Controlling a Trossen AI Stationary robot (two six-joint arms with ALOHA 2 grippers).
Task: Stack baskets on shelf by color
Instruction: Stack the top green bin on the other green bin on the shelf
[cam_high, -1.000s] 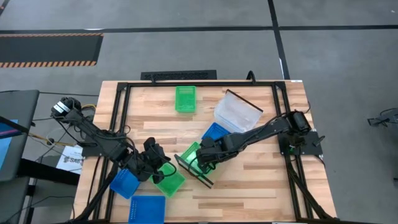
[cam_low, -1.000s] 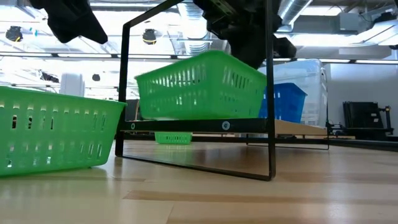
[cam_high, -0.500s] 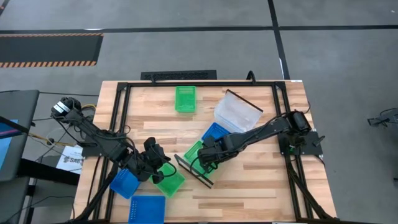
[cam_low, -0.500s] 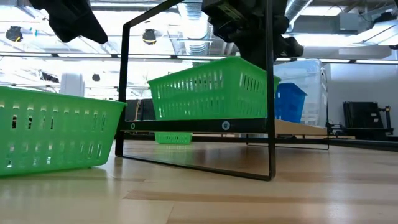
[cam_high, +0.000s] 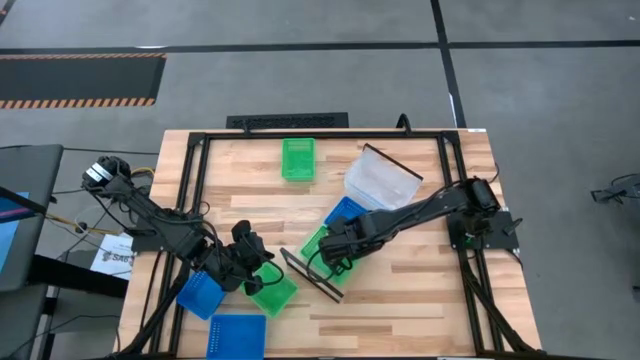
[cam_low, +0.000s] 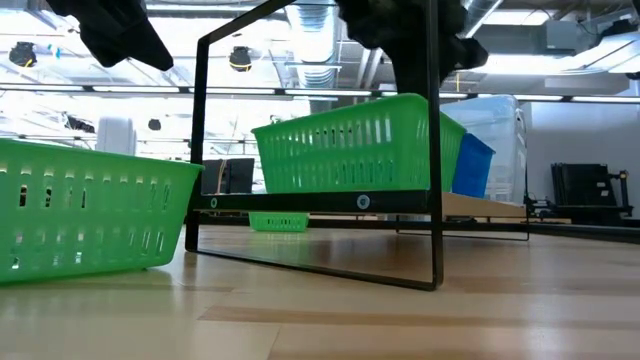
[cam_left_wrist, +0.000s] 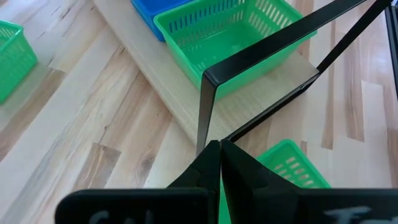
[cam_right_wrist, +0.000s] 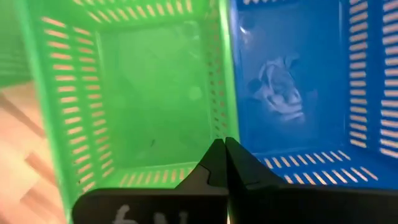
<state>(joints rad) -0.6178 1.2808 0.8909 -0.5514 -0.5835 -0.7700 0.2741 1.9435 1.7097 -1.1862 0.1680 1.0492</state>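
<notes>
My right gripper (cam_high: 342, 248) is shut on a green basket (cam_high: 318, 243) that sits on the light-wood shelf (cam_left_wrist: 180, 93) near its black end frame (cam_low: 436, 200). That basket stands next to a blue basket (cam_high: 346, 210), and a clear basket (cam_high: 382, 178) sits farther along the board. My left gripper (cam_high: 252, 262) is shut and hovers above a second green basket (cam_high: 273, 291), which rests by its bottom on the table; it touches nothing. A third green basket (cam_high: 297, 158) lies near the far edge. My right gripper pinches the green basket's rim (cam_right_wrist: 219, 134) between its two fingers, at the corner beside the blue basket (cam_right_wrist: 298, 81). The fingers come from above, pointing down. The basket sits level with its bottom on the shelf board, its wall against the blue basket.
Two blue baskets (cam_high: 198, 293) (cam_high: 237, 335) lie on the table near its left near corner. The shelf runs diagonally across the table's middle. Bare wood lies to the right of the shelf and along the near edge.
My right gripper has moved the green basket along the shelf board toward the blue basket. The basket was tilted and apart from the blue one; now it is level and next to it. The left arm has kept still.
</notes>
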